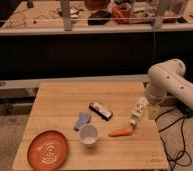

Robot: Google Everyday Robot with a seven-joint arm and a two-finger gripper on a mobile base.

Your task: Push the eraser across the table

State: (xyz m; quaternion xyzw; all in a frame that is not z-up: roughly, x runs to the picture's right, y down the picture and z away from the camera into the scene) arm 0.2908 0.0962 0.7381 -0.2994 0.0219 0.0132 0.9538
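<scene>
Nearest the camera, at the near left corner of the wooden surface (65,97), an orange plate (49,149) with a pale spiral pattern is seen lying flat. Just to its right a white cup (88,135) is stood upright, mouth up. Off the near right corner, a dark cable (177,150) is trailed over the floor.

Right of the cup an orange carrot (121,132) is laid on its side, its right end close to the near end of a white bottle (138,111), which is laid down at a slant. Just beyond the cup, a small blue-grey cloth (82,120) is bunched on the planks.

Slightly farther, near the middle of the surface, the eraser (100,110) is found: a flat dark block with a reddish-white top, set diagonally, left end far and right end near. It is placed just right of the cloth and apart from the bottle.

At the right edge, just beside the bottle, the gripper (153,109) is hung low from the white arm (170,82). Its fingers are held apart and nothing is clasped. The eraser is separated from the gripper by the bottle.

Beyond a dark gap, a cluttered workbench (40,31) with metal posts (66,15) is seen across the far side.
</scene>
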